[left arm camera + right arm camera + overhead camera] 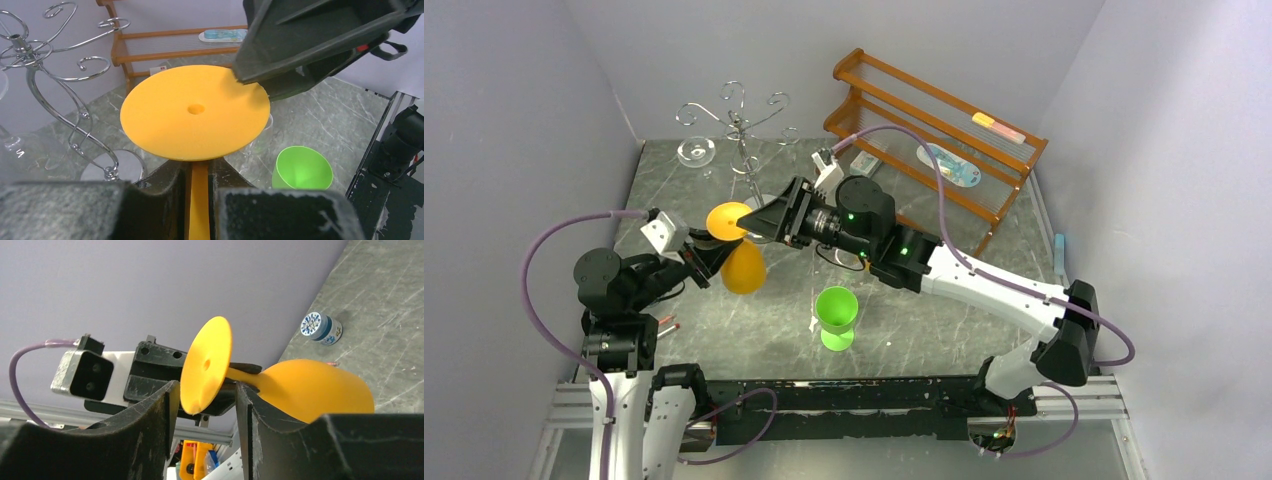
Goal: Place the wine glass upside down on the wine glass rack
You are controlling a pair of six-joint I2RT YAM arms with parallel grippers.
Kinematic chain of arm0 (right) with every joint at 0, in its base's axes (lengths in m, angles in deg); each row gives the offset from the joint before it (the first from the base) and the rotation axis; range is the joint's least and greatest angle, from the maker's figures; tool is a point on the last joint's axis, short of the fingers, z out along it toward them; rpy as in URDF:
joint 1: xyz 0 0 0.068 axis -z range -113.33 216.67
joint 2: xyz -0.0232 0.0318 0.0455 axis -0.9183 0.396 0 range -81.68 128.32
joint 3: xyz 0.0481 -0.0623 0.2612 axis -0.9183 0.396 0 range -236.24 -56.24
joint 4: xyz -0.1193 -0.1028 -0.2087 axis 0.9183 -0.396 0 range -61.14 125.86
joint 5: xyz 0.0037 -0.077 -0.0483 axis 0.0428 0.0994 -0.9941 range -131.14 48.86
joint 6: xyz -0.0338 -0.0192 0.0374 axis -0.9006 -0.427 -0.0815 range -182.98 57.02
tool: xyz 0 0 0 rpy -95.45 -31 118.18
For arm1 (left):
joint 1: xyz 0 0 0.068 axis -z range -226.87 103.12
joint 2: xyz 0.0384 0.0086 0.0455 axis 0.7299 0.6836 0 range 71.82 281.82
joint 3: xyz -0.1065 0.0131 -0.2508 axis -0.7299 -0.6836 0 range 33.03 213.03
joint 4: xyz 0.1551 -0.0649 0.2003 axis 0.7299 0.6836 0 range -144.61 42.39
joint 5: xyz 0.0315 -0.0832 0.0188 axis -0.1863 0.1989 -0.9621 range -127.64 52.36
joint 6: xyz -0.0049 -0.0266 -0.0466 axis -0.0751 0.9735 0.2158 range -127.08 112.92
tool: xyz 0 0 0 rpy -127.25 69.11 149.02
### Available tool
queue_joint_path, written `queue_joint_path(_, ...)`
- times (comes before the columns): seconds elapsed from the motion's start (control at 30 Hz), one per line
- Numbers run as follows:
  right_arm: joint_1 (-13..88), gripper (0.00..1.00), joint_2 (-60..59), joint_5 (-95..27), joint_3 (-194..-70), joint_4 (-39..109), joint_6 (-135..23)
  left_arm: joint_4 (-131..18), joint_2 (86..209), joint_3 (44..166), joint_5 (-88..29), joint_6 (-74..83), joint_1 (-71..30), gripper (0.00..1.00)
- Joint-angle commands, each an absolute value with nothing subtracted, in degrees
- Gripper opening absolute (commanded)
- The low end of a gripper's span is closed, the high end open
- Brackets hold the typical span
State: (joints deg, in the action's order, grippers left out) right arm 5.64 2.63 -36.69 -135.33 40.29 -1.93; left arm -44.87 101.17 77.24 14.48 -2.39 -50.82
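The orange wine glass (742, 266) hangs in the air, foot up and bowl down. My left gripper (707, 250) is shut on its stem (199, 200) just under the round foot (195, 112). From the right, my right gripper (759, 222) reaches in with its jaws on either side of the foot's edge (207, 365). A gap shows on each side, so it stands open (202, 400). The wine glass rack (739, 125), silver wire with curled arms, stands behind at the back left, seen also in the left wrist view as the rack (50, 75).
A green cup (836, 315) stands upright near the table's front middle. A clear glass (696, 150) is at the rack's left arm. The brown wooden shelf (934, 130) fills the back right. A small blue-and-white jar (321, 327) sits on the table.
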Motion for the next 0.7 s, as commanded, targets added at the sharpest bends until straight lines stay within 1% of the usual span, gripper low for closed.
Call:
queue_joint_path(0.0,6.66,0.47,4.62,-35.39,-136.98,38.79,1.58,-45.27,100.52,78.38,16.81,-4.67,-50.44,0.05)
queue_joint_path(0.07,6.92,0.45,5.17,-34.51,-137.16,38.85,2.14,-45.29,100.39,78.22,16.62,-4.78,-50.31,0.05)
queue_joint_path(0.17,7.26,0.35,5.71,-33.16,-137.21,39.57,2.83,-45.33,100.22,77.99,16.53,-4.77,-50.18,0.05)
queue_joint_path(0.27,7.74,0.18,5.57,-32.22,-136.21,41.30,4.06,-45.46,100.05,77.94,15.91,-3.85,-50.13,0.05)
queue_joint_path(0.33,8.14,0.06,5.42,-32.17,-135.90,42.02,4.60,-45.49,100.04,78.01,15.37,-2.99,-50.14,0.09)
queue_joint_path(0.37,8.29,0.00,5.34,-32.30,-135.87,42.18,4.83,-45.47,100.08,78.03,15.18,-2.43,-50.14,0.12)
queue_joint_path(0.5,9.24,0.00,4.38,-34.11,-135.40,42.15,5.51,-46.77,99.84,77.50,13.39,1.84,-50.13,0.39)
queue_joint_path(0.67,11.32,0.00,2.38,-36.56,-133.98,42.14,6.34,-48.97,99.72,76.82,11.86,6.48,-50.14,0.62)
